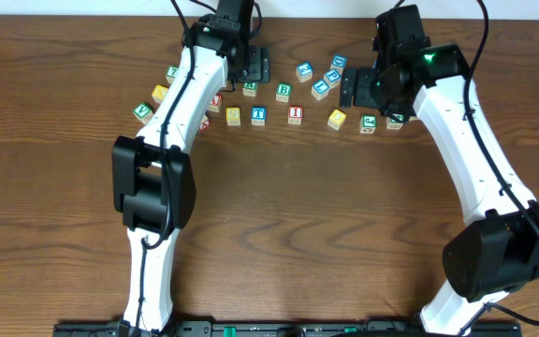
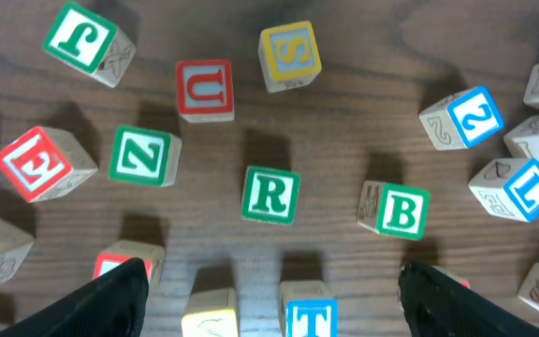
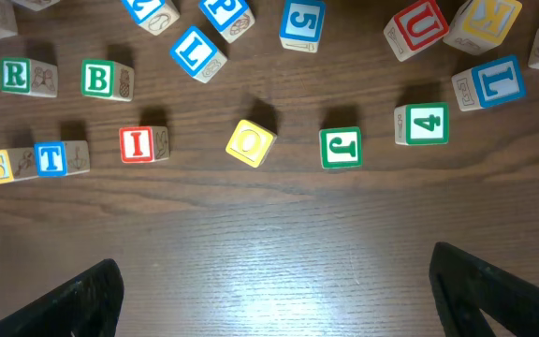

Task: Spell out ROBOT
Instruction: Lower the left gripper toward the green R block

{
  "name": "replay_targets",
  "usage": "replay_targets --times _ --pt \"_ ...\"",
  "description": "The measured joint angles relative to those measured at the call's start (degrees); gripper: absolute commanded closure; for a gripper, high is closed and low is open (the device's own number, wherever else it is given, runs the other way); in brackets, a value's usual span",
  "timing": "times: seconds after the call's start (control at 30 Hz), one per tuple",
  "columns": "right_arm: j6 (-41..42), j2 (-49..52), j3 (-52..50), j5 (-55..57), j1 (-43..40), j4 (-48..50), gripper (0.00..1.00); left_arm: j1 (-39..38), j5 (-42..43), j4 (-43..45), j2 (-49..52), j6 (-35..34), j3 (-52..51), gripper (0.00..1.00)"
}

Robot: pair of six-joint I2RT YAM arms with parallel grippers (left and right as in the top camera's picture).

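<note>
A: While the left gripper (image 2: 271,271) and right gripper (image 3: 274,257) hang wide open and empty, what's in stock?

B: Entry one: green R block (image 2: 270,195), just ahead of the left gripper, in line with its gap. Entry two: yellow O block (image 3: 251,142), ahead of the right gripper, skewed. Handling: likely light, rigid wood; pinch two flat opposite faces.

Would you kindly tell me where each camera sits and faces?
Overhead: above the table, facing straight down on the blocks; left arm and right arm show.
Left wrist: on the left arm, facing down at the green R block; left fingers show.
Right wrist: on the right arm, facing down at the yellow O block; right fingers show.
Shared: both wrists see the green R block.
</note>
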Motion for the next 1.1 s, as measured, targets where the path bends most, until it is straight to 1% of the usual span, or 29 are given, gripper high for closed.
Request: replay_targets --times 0.23,0.57,0.83,1.1 --pt "0.0 0.0 0.0 -0.02 0.0 0.0 0.01 0.0 0.0 2.29 2.49 0.61 0.0 0.19" --pt "0.0 0.0 0.0 0.0 0.0 0.0 0.01 0.0 -0.31 6.78 5.57 1.01 0.0 0.2" --pt "0.0 0.0 0.0 -0.02 0.0 0.02 0.01 -0.02 -2.36 7.17 5.75 1.05 0.0 0.2" --pt "0.0 0.02 0.0 0.0 0.0 0.02 0.01 -0.02 -2.62 7.8 7.39 1.09 0.2 0.2"
